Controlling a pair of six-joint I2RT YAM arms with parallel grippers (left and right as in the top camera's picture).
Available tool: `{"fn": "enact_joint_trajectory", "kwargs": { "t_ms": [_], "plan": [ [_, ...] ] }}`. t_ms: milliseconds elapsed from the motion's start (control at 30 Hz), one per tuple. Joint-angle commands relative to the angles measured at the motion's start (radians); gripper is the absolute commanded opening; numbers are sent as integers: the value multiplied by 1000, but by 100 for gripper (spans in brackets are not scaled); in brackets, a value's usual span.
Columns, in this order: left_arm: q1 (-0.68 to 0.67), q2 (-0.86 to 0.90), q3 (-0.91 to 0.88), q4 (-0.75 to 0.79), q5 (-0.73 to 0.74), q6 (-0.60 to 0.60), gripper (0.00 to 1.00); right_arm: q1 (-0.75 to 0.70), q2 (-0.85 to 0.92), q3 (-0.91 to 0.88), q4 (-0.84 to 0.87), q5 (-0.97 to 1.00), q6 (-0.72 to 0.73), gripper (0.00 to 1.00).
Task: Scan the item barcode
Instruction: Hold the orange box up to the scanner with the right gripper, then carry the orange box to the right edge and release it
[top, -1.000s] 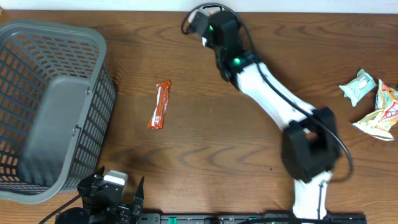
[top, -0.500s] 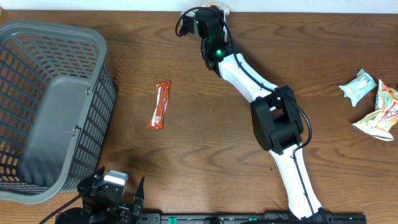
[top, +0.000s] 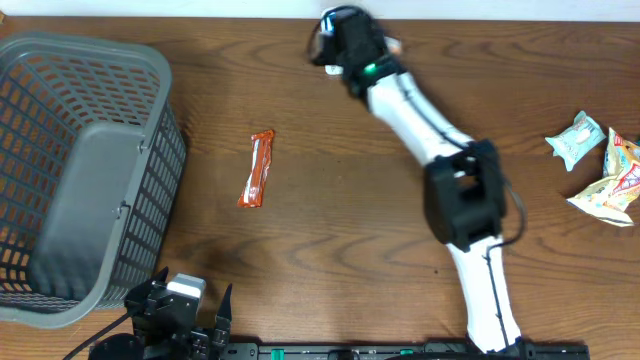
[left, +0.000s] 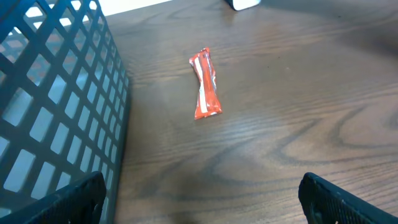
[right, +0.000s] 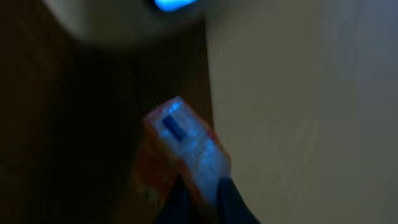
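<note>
The wooden table (top: 330, 240) ends just behind your right gripper (right: 200, 198), which is clamped tight at that far edge on what looks like a small orange packet (right: 186, 149) lit blue. The view is blurred, but so thin a pinch could let it twist off the beam or slip. Your left gripper (left: 199, 202) sits spread wide and empty at the near edge. Mid-table is open, beyond the basket (top: 90, 160) on the left edge and the orange bar (top: 258, 168) beside it.

Right arm (top: 440, 150) stretched far forward, fingers (right: 233, 202) closed; left fingers (left: 348, 199) spread wide.
</note>
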Motion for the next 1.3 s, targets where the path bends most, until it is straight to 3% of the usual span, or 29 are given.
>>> {"fn": "enact_joint_trajectory", "kwargs": {
  "t_ms": [0, 267, 533, 633, 667, 733, 800, 900, 1033, 1267],
  "plan": [
    [5, -1, 4, 3, 12, 5, 98, -157, -84, 18, -137, 108, 295, 1],
    [5, -1, 4, 3, 12, 5, 98, -512, -84, -24, -229, 113, 646, 1],
    [5, -1, 4, 3, 12, 5, 98, -725, -84, -76, -223, 98, 863, 2],
    [5, -1, 4, 3, 12, 5, 99, -784, -83, -82, -226, 55, 961, 7],
    [5, -1, 4, 4, 12, 5, 98, -795, -83, -82, -229, 56, 985, 16],
    [5, -1, 4, 3, 13, 5, 98, -809, -89, -81, -239, 64, 997, 43],
    [5, -1, 4, 4, 12, 5, 98, -807, -109, -80, -243, 98, 1044, 96],
    [5, -1, 4, 3, 12, 5, 98, -793, -170, -79, -238, 83, 1140, 99],
    [5, -1, 4, 4, 12, 5, 98, -749, -303, -79, -256, -179, 1217, 99],
    [5, -1, 4, 4, 12, 5, 98, -613, -418, -81, -413, -1254, 1376, 99]
  ]
}}
